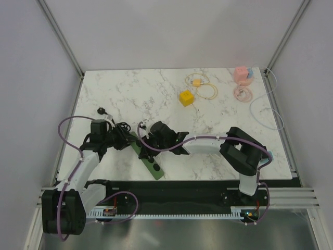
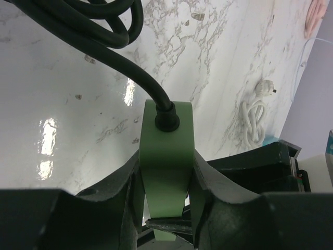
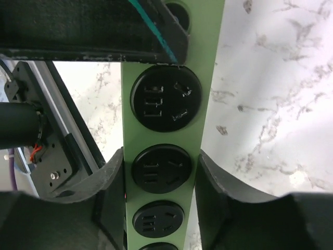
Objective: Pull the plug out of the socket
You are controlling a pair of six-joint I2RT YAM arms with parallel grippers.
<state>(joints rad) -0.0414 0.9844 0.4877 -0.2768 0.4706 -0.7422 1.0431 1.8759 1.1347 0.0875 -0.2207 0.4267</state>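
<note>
Toward the table's (image 1: 218, 156) near edge, left of middle: socket strip (image 1: 154, 167) is lying slantwise, its long axis running from the left side down to the near edge.
Left claw: my left gripper (image 2: 166, 161) is clamping the strip at its cord (image 2: 104, 36) end.
Right claw: my right gripper (image 3: 160, 166) is straddling the strip crosswise, pressing both long sides.
Plug: I am seeing none seated in the sockets (image 3: 162, 169) on show. A black plug (image 1: 101, 110) is lying toward the left edge, nearer my left arm.

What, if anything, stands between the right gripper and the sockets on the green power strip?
Nothing visible does. The right gripper straddles the green power strip, with its fingers against the strip's two long sides. The sockets between its fingers are uncovered and empty.
</note>
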